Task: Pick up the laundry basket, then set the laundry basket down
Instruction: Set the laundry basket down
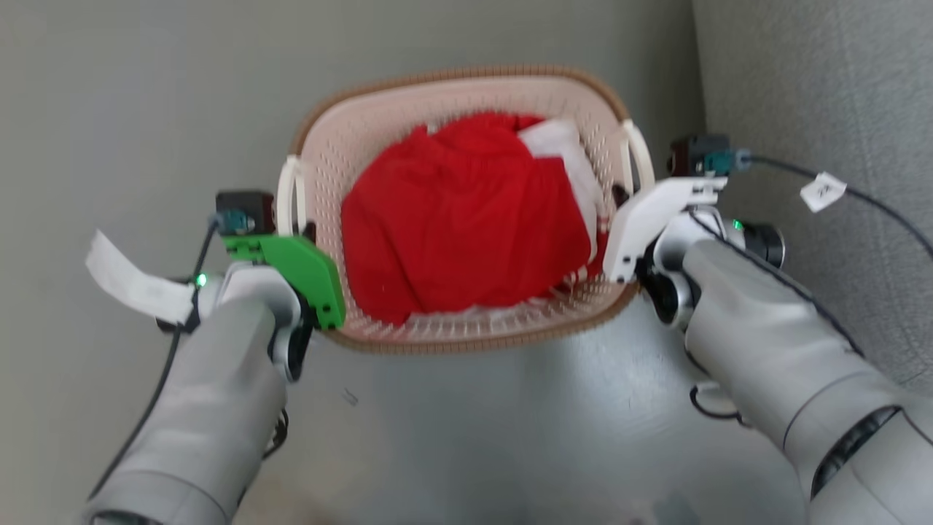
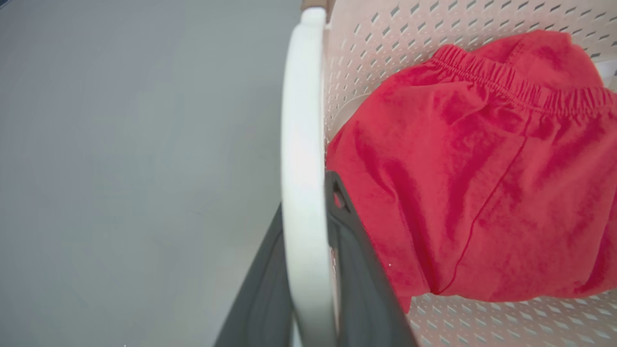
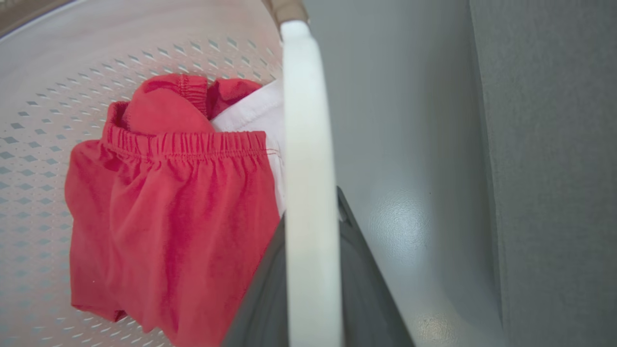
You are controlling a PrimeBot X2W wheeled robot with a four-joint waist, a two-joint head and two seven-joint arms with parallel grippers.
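My left hand (image 2: pixel 308 202) clamped on the left handle (image 2: pixel 301 144) of the laundry basket (image 1: pixel 452 98), my right hand (image 3: pixel 311 212) gripping its right handle (image 3: pixel 308 144), red shorts (image 1: pixel 459 219) inside it.

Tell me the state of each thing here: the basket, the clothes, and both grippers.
Laundry basket: upright, holding clothes.
Red shorts: crumpled inside the basket.
White cloth: partly under the shorts.
Left gripper: fingers shut on the left handle.
Right gripper: fingers shut on the right handle.
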